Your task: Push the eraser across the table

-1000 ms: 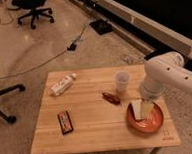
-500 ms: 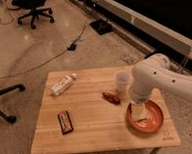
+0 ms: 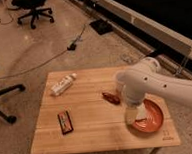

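The eraser (image 3: 65, 121), a small flat block with black edges and a reddish-orange face, lies on the front left part of the light wooden table (image 3: 94, 132). My white arm (image 3: 150, 87) reaches in from the right. My gripper (image 3: 133, 116) hangs high over the left rim of a red plate, well to the right of the eraser and apart from it.
A white bottle (image 3: 63, 84) lies at the back left of the table. A glossy dark-red oblong item (image 3: 110, 96) lies mid-table just left of my arm. The red plate (image 3: 154, 118) sits at the front right. Office chairs (image 3: 31, 9) and a cable (image 3: 62, 51) are on the floor behind.
My arm has swung left across the table, and the gripper has moved from over the plate's middle to its left rim. The eraser, bottle and red item have not moved.
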Available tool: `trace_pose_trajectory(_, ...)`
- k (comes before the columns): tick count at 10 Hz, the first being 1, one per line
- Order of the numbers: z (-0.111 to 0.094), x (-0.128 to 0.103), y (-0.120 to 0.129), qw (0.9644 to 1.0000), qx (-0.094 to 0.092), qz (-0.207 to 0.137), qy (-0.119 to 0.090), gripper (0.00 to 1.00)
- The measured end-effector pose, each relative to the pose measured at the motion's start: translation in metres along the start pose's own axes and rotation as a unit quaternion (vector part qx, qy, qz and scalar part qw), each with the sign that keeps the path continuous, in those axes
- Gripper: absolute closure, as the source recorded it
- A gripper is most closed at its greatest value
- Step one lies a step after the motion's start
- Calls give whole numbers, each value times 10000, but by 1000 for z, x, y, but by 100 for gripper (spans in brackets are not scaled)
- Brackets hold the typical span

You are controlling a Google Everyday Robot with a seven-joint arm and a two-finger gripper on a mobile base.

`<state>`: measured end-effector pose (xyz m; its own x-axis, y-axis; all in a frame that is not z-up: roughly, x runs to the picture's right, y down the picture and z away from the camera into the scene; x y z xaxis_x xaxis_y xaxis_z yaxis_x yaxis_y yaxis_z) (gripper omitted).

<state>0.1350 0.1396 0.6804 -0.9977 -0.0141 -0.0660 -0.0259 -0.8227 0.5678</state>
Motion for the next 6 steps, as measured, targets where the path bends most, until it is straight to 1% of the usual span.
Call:
trace_pose_trajectory(1, 1, 2, -2, 10000, -11, -20, -17, 20)
trace_pose_trajectory(4, 5, 30, -2, 9997, -40, -229, -66, 20)
trace_pose_trajectory(5, 6, 35, -1, 9996, -44, -283, -73, 20)
trace_pose_trajectory(6, 6, 34, -1, 9995, -21, -299, -77, 20)
